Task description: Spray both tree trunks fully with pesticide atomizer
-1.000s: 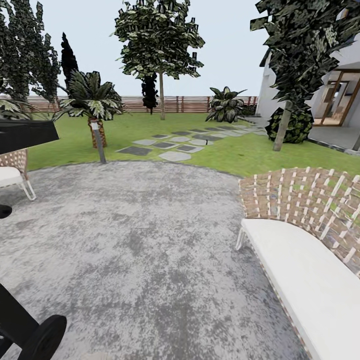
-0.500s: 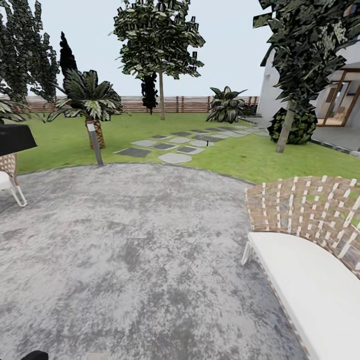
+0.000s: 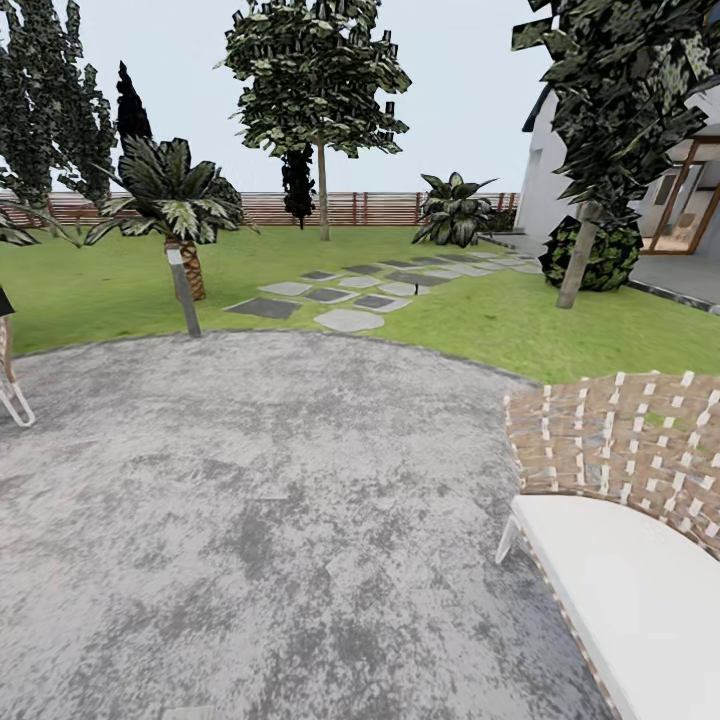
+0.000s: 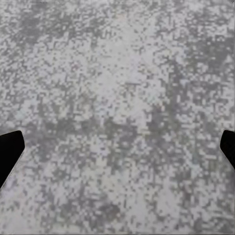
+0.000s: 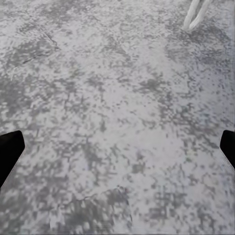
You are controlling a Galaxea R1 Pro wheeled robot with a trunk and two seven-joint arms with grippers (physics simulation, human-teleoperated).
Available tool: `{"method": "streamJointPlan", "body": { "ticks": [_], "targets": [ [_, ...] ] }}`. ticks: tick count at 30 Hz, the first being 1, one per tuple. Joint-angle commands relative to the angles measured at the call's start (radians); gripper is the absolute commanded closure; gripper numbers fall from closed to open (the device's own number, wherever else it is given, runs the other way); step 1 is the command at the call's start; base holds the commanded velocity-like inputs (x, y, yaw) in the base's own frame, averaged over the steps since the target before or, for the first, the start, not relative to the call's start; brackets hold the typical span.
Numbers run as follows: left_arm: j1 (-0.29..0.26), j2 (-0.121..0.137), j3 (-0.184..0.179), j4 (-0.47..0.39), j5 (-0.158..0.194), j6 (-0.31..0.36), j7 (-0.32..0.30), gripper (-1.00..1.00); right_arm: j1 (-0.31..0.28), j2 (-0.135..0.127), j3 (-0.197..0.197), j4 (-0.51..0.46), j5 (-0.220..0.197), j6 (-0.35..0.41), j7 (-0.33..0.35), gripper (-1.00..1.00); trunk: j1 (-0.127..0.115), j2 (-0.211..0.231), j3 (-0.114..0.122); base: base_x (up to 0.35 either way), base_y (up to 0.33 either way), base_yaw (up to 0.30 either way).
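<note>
A: What does the head view show?

B: A round area of grey stone paving (image 3: 260,520) in front, then the green lawn (image 3: 100,285) with stepping stones (image 3: 345,292) and the brown slat fence (image 3: 270,208) far behind. One tree with a bare straight trunk (image 3: 322,190) stands near the fence, another trunk (image 3: 578,262) leans at the right by a dark bush (image 3: 600,255). A short palm (image 3: 180,205) is at the left, a woven chair with white cushion (image 3: 630,560) at the right. I see no atomizer there.

A: And the wrist views?

B: The left wrist view shows the left tool (image 4: 117,149) over bare paving, its two dark fingertips far apart, holding nothing. The right wrist view shows the right tool (image 5: 117,149) the same, wide open and empty, plus a white chair leg (image 5: 196,13) on the paving.
</note>
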Motion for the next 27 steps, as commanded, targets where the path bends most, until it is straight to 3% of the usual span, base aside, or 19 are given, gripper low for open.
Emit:
{"method": "streamJointPlan", "body": {
  "ticks": [1, 20, 27],
  "targets": [
    [0.0, 0.0, 0.0, 0.0, 0.0, 0.0, 0.0, -1.0, 0.0, 0.0, 0.0, -0.001, 0.0, 0.0, 0.0, -1.0, 0.0, 0.0, 0.0, 0.337, 0.0, 0.0],
    [0.0, 0.0, 0.0, 0.0, 0.0, 0.0, 0.0, -1.0, 0.0, 0.0, 0.0, -0.001, 0.0, 0.0, -0.003, -1.0, 0.0, 0.0, 0.0, 0.337, 0.0, 0.003],
    [0.0, 0.0, 0.0, 0.0, 0.0, 0.0, 0.0, -1.0, 0.0, 0.0, 0.0, -0.001, 0.0, 0.0, -0.003, -1.0, 0.0, 0.0, 0.0, 0.337, 0.0, 0.179]
  ]
}}
